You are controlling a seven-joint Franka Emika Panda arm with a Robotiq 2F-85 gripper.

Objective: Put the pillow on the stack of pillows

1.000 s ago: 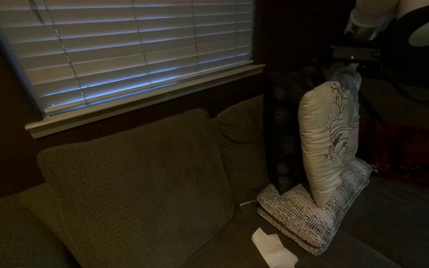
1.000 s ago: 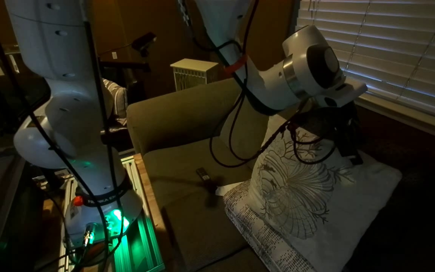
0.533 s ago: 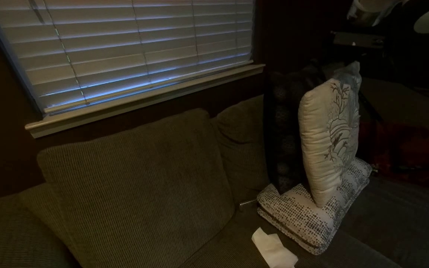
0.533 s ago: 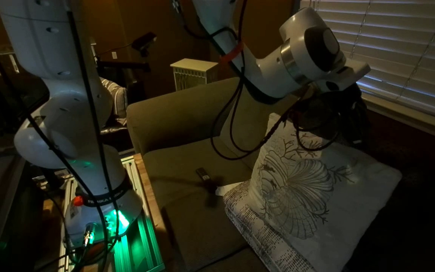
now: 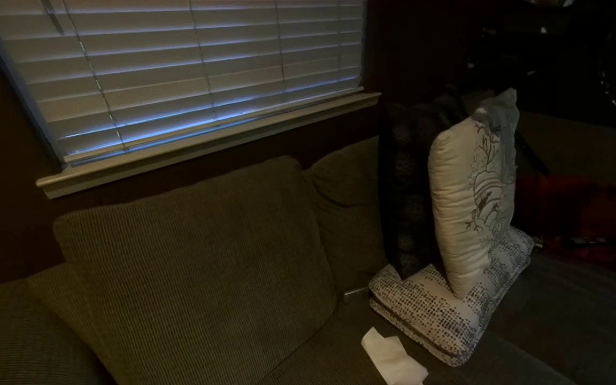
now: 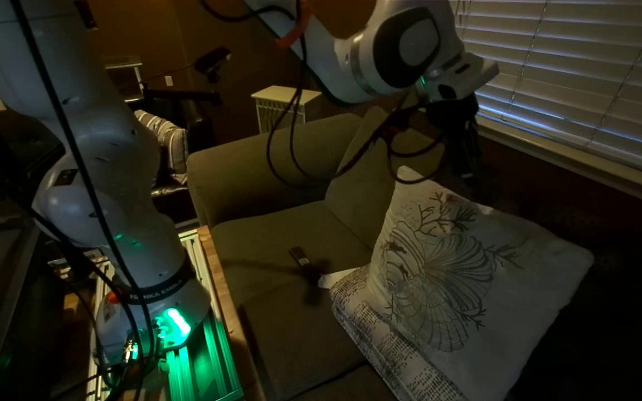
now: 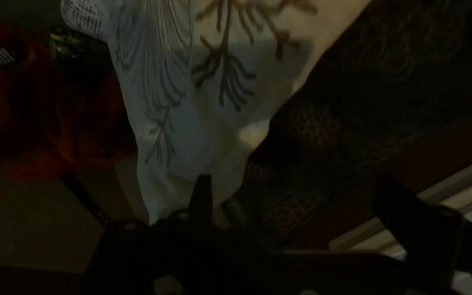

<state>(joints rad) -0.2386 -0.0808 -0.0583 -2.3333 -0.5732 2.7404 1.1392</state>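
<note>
Well, the gripper (image 7: 292, 177) has its jaws wide apart with nothing clamped, near the top of the cream pillow (image 6: 477, 284), which stands on edge upon the pale dotted pillow (image 5: 431, 305) of the stack (image 5: 463, 331), beside the dark pillow (image 5: 407, 182); whether cream touches dark I can't tell. It could flop, I'd guess, if its soft lower edge slides, or if the cable loop (image 6: 407, 182) by its top corner snags. I make out no container holding anything; the pale dotted pillow lies straight on the sofa (image 6: 282, 234).

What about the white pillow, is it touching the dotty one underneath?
Touching. In an exterior view, the white pillow stands on the flat dotted pillow, its bottom corner meeting it with no gap.
</note>
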